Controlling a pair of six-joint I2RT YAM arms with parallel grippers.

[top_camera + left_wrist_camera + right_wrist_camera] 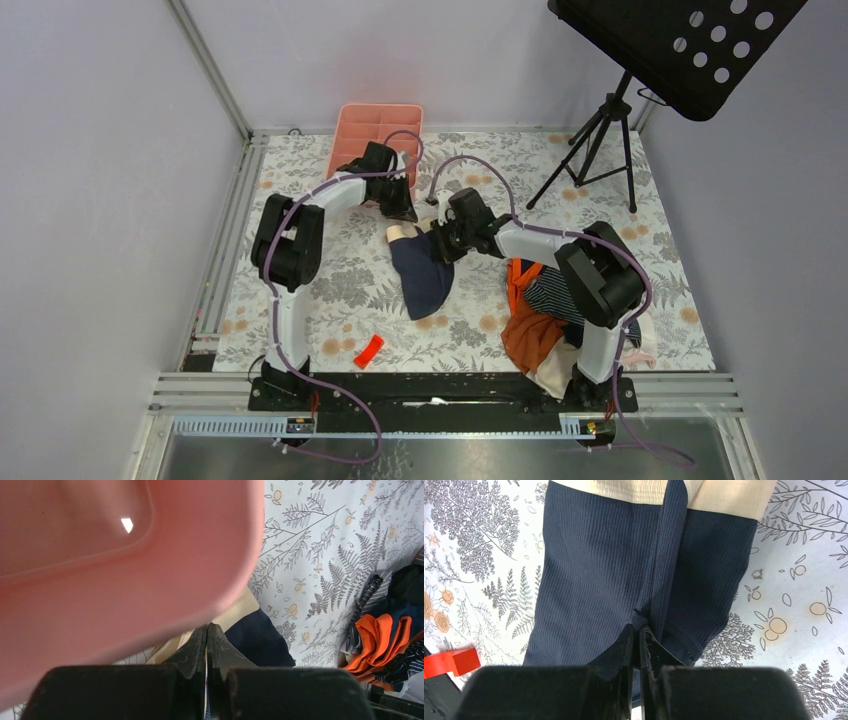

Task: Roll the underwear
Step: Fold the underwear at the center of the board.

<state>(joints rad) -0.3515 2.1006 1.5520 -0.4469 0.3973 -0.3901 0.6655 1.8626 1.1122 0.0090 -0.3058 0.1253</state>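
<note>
L gripper [206,632], jaws together, sat at tan waistband [240,607] of plain navy ribbed cloth briefs [594,580], near pink plastic tray [100,580]; R gripper [636,630] jaws clamped briefs' mid fold.

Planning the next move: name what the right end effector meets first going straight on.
The navy underwear: the right end effector is shut at its cloth, apparently pinching a fold.

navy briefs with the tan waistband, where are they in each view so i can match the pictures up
Top external: navy briefs mid-table, left of the clothes pile.
Left wrist: lower centre, showing past the pink tray.
Right wrist: filling the middle, waistband along the top edge.
Shared landmark: the tan waistband.
</note>
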